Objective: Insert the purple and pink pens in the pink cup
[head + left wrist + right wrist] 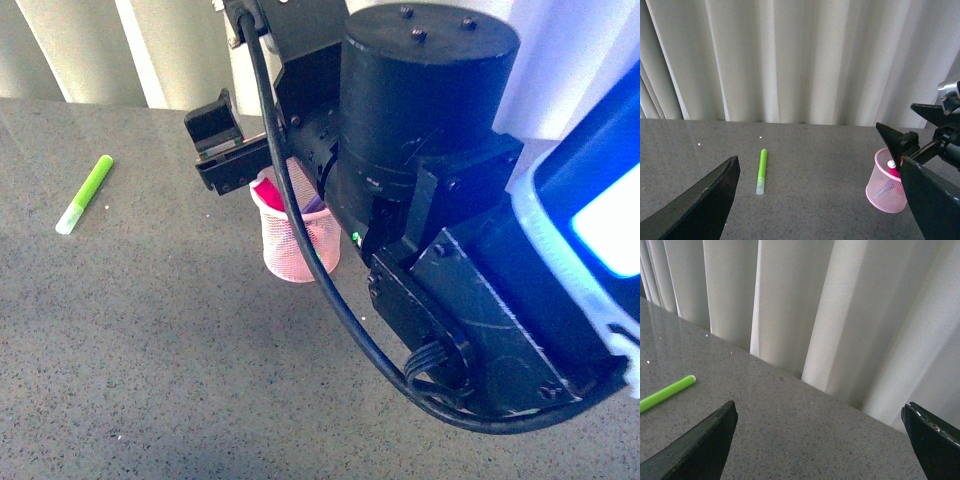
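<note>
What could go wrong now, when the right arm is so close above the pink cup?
1. The right gripper hangs open just over the pink cup; a careless withdrawal might clip the rim and tip it.
2. The pink pen leans out above the rim, so it could perhaps be caught and pulled out.

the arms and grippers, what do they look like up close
The right arm is matte black: a fat cylindrical joint with screws on top, boxy links, a thick black cable looping alongside and a small green light. Its gripper has black angular fingers. The left gripper shows wide black wedge-shaped fingers.
</note>
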Robot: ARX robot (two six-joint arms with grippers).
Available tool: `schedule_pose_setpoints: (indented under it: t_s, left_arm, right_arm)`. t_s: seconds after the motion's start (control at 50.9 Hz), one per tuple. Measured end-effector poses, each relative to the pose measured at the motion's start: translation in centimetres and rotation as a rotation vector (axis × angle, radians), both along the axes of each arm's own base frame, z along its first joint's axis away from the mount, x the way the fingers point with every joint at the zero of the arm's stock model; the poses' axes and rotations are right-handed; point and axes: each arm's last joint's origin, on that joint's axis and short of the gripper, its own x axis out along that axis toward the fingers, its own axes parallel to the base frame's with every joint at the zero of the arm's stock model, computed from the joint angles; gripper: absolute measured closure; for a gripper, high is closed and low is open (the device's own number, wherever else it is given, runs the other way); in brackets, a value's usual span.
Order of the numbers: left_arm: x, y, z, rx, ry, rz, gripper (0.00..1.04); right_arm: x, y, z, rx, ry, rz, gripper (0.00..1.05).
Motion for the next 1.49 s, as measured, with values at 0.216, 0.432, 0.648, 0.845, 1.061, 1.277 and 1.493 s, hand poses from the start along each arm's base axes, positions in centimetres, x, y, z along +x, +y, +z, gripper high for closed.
schedule_pose_setpoints:
  t_s: [0.216, 0.432, 0.648, 0.845, 1.061, 1.277, 1.493]
  left_arm:
    - [0.0, 0.0, 0.0, 0.000, 0.000, 0.000, 0.07]
    - [0.0, 0.0, 0.0, 0.000, 0.000, 0.000, 0.07]
    - [0.0, 0.0, 0.0, 0.000, 0.000, 0.000, 0.07]
    - [0.0, 0.0, 0.0, 0.000, 0.000, 0.000, 0.07]
    - [0.0, 0.0, 0.0, 0.000, 0.000, 0.000, 0.07]
    - [0.0, 0.0, 0.0, 0.000, 0.000, 0.000, 0.07]
    - [0.0, 0.0, 0.0, 0.000, 0.000, 0.000, 0.07]
  right_arm:
    - [-1.6, -1.9, 3.7, 0.051, 0.059, -0.048, 0.07]
    - [-4.0, -8.0, 9.3, 0.067, 0.196, -0.155, 0.07]
    - [-6.2, -13.0, 12.5, 0.074, 0.203, -0.214, 0.07]
    - [-7.4, -14.3, 11.9, 0.141, 0.088, -0.436, 0.25]
    - [-12.2, -20.1, 10.1, 0.152, 0.075, -0.511, 0.74]
    - [-15.4, -22.7, 9.1, 0.152, 0.079, -0.511, 1.01]
    - [-17.2, -23.9, 8.5, 0.155, 0.075, -0.514, 1.01]
